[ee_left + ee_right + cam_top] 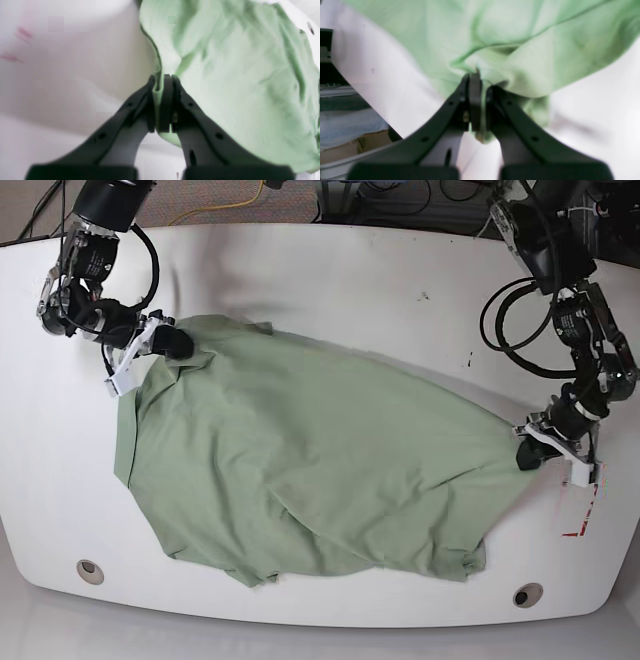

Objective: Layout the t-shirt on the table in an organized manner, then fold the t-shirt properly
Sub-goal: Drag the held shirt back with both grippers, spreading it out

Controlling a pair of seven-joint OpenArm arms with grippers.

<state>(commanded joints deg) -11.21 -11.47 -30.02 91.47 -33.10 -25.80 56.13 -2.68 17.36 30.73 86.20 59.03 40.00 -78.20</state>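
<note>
A: Where is the shirt [310, 460] sitting?

B: It is spreading across the middle of the table [330, 270], rumpled, its hem bunching toward the front edge.

A: What are the grippers doing?

B: The left gripper [163, 80] is clenching a fold of fabric near the table's right edge; its jaws are pinching a thin green ridge. The right gripper [477, 77] is clamping another fold near the back left corner.

A: What could be going wrong here?

B: Both pinches are looking thin, so a hard pull is likely slipping the cloth free. Uneven pulling may be skewing the shirt or dragging it toward the right edge, by the red tape [578, 530].
</note>
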